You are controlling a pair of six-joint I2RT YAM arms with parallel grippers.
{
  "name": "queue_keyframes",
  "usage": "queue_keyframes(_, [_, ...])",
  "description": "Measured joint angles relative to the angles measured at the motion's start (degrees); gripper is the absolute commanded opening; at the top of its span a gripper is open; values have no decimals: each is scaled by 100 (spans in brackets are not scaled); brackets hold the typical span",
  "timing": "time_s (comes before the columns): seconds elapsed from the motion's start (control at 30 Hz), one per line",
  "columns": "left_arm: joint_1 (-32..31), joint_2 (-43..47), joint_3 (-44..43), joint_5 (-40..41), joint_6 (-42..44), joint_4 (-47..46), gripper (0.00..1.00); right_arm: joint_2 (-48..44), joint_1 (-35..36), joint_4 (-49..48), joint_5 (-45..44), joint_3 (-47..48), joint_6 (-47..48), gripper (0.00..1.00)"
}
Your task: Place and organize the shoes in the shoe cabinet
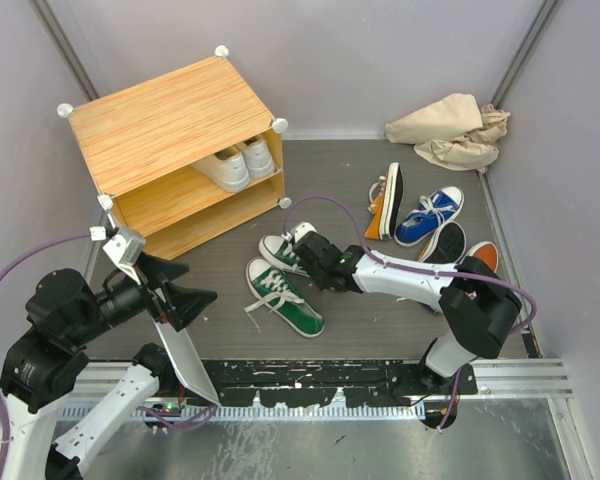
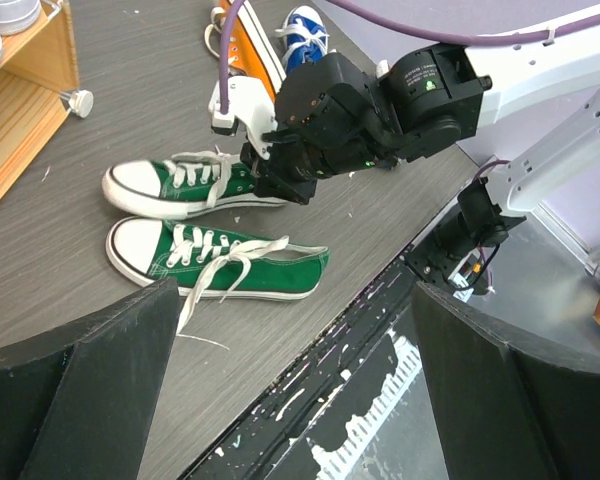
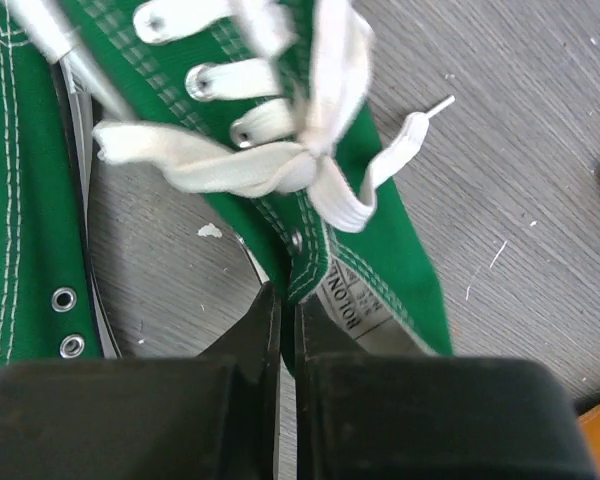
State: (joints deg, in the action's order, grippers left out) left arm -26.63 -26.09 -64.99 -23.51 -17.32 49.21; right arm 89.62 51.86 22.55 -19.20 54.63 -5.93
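Right fingers (image 3: 255, 350) clamp one of two green shoes (image 2: 170, 185); left fingers (image 2: 80, 390) spread; two white shoes (image 1: 230, 168) in cabinet (image 1: 165, 120).

The cabinet (image 1: 165, 125) is open-fronted. White shoes (image 1: 242, 162) take the right of its upper shelf (image 1: 165, 192); the shelf's left and the lower shelf (image 1: 215, 222) lie free. Before its opening, two green shoes (image 1: 295, 312), the right gripper (image 3: 289, 300) pinching one, and the spread left gripper (image 1: 198, 283) crowd the floor (image 1: 380, 330).
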Motion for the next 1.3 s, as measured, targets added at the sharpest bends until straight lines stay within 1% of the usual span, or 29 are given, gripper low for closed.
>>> queue_keyframes(0.13, [0,13,0,28,0,55,99,26,13,4,-144,-57,31,1])
queue_keyframes(0.33, [0,50,0,44,0,81,99,-57,-22,229,-824,-59,-466,1])
queue_keyframes(0.53, [0,50,-2,68,0,81,100,-260,63,251,-671,-52,-728,1])
queue_keyframes(0.8, [0,50,31,70,-2,76,99,245,564,74,-83,-63,-946,1])
queue_keyframes(0.83, [0,50,33,72,0,79,99,254,616,52,-72,-63,-951,6])
queue_keyframes(0.9, [0,50,33,74,0,79,99,254,656,33,-59,-63,-966,28])
queue_keyframes(1.0, [2,50,44,76,0,76,99,254,682,17,7,-61,-1034,56])
queue_keyframes(1.03, [0,50,55,76,0,72,100,254,699,15,33,-55,-1051,62])
queue_keyframes(1.13, [0,50,94,79,0,74,99,232,756,63,81,-2,-1067,74])
queue_keyframes(1.3, [0,50,105,79,7,74,99,-144,772,308,149,79,-1047,84])
